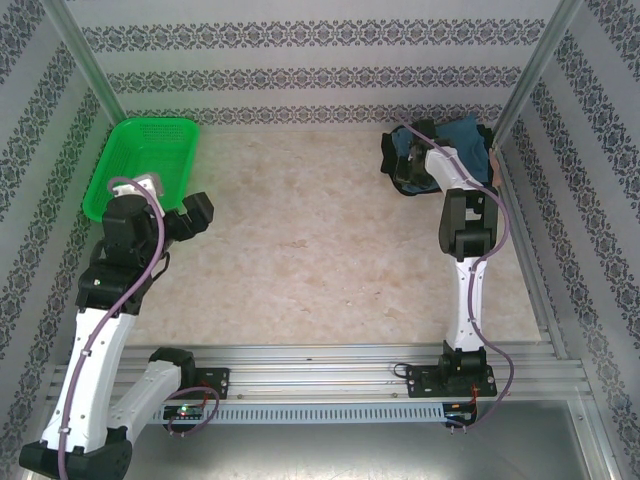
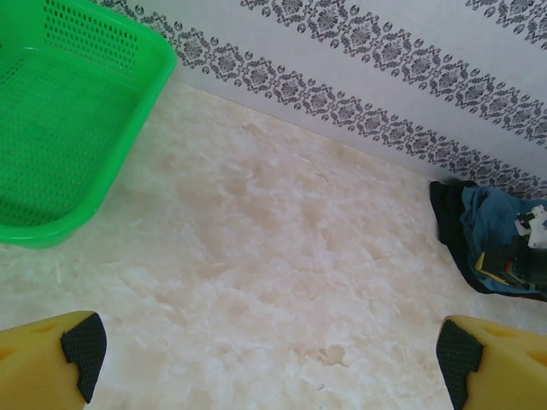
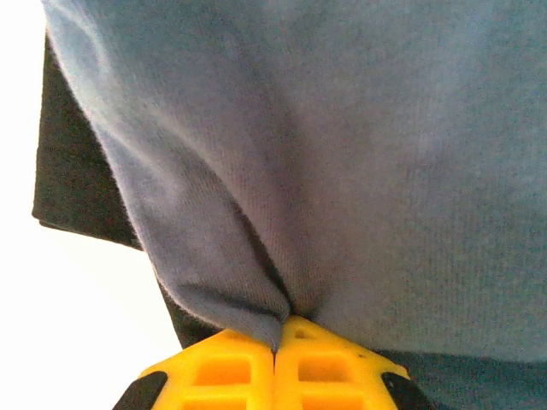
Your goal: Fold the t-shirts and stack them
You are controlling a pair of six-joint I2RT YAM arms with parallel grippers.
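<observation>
Tabletop [image 1: 320, 250] open mid; R jaws pinch blue shirt [image 3: 367, 154] far-right corner, L jaws wide, empty.

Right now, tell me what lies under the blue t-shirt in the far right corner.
The black t-shirt lies beneath the blue t-shirt, its edge showing at the left. The right gripper is shut on a blue fold. How far the black cloth reaches underneath is covered.

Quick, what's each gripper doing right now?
Left gripper: open, holding nothing.
Right gripper: shut on the blue t-shirt.
</observation>
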